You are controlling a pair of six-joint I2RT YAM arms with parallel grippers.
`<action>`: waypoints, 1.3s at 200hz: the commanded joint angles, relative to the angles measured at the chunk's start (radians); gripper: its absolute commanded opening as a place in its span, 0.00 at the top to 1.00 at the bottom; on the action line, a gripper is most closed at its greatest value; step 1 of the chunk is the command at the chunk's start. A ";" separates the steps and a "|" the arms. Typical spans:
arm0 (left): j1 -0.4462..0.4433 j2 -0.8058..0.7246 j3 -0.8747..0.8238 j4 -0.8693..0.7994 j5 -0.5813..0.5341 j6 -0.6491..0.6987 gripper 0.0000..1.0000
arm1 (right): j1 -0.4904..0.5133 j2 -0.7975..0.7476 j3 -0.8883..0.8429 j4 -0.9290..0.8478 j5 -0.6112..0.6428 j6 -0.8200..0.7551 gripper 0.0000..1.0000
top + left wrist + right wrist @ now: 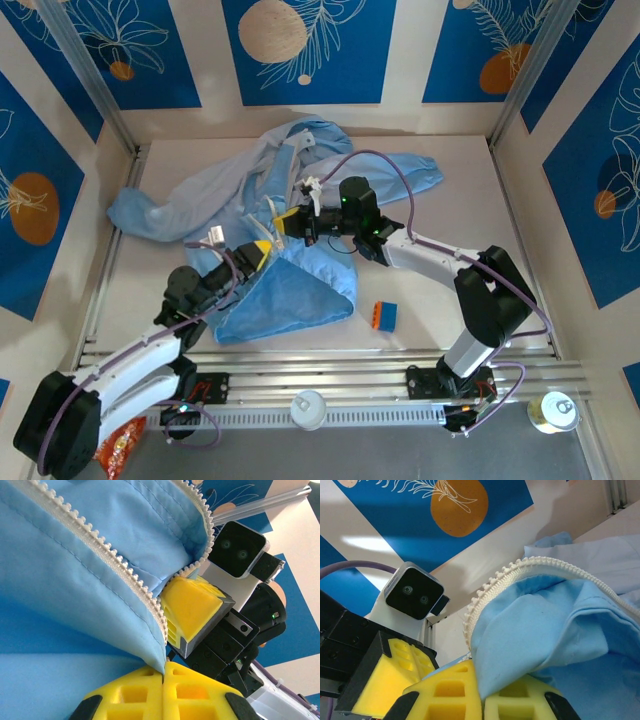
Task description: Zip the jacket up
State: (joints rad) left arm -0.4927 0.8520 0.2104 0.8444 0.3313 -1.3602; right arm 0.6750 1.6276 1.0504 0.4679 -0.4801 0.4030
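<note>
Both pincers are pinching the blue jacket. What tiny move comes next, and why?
Probably ease the left pincer toward the right pincer. Each is shut on jacket fabric beside a row of zipper teeth, and the two rows stand apart, so they likely need lining up before anything can zip.

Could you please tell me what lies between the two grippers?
In the top view, zipper edge of the jacket, pinched by left gripper and right gripper.

Top cam overhead; wrist cams (237, 550) close, facing each other over jacket (75, 580).
</note>
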 commanded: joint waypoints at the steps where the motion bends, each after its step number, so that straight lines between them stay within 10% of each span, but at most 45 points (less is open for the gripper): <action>1: 0.006 -0.044 -0.007 -0.007 0.032 -0.001 1.00 | -0.007 0.009 -0.009 0.089 0.011 0.011 1.00; 142: 0.006 -0.064 0.009 -0.180 0.112 0.054 1.00 | -0.010 0.017 -0.007 0.081 0.005 0.055 1.00; 206: 0.007 -0.113 0.011 -0.212 0.078 0.052 0.56 | -0.002 0.012 -0.014 0.064 0.024 0.062 1.00; 260: 0.003 -0.212 0.006 -0.336 0.000 0.036 0.51 | -0.001 0.020 -0.012 0.076 0.021 0.084 1.00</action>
State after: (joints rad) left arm -0.4885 0.6823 0.2100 0.5758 0.3733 -1.3243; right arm 0.6746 1.6402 1.0382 0.4873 -0.4709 0.4694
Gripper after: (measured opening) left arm 0.486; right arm 0.056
